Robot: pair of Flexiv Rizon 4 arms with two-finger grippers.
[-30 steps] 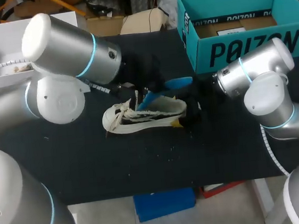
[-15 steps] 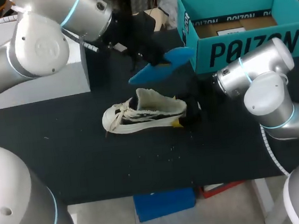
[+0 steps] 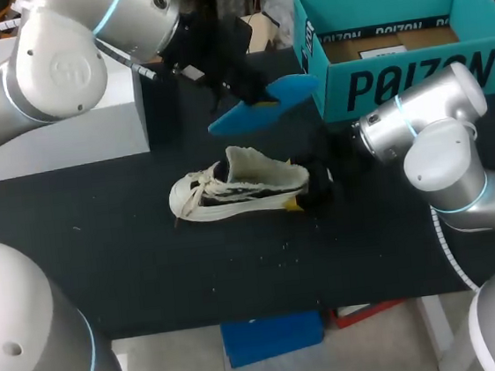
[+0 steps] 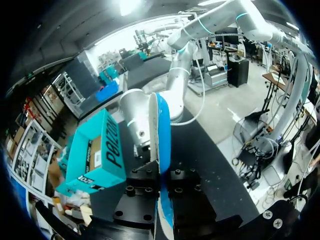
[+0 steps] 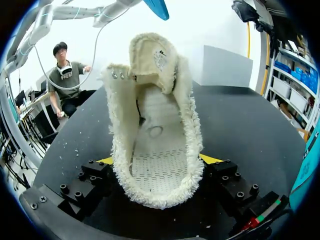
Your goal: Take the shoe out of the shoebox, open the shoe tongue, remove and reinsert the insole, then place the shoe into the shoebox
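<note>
Left gripper pinching flat blue insole has lifted it above cream fleece-lined shoe, heel clamped by right gripper; reinsertion next.

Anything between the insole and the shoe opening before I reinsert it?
Nothing visible. The left hand holds the insole above the shoe, whose opening is free; the right hand grips only its heel.

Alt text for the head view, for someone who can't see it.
The left gripper holds a blue insole above a white shoe on the black table. The right gripper clamps the shoe's heel; a teal shoebox stands behind.
</note>
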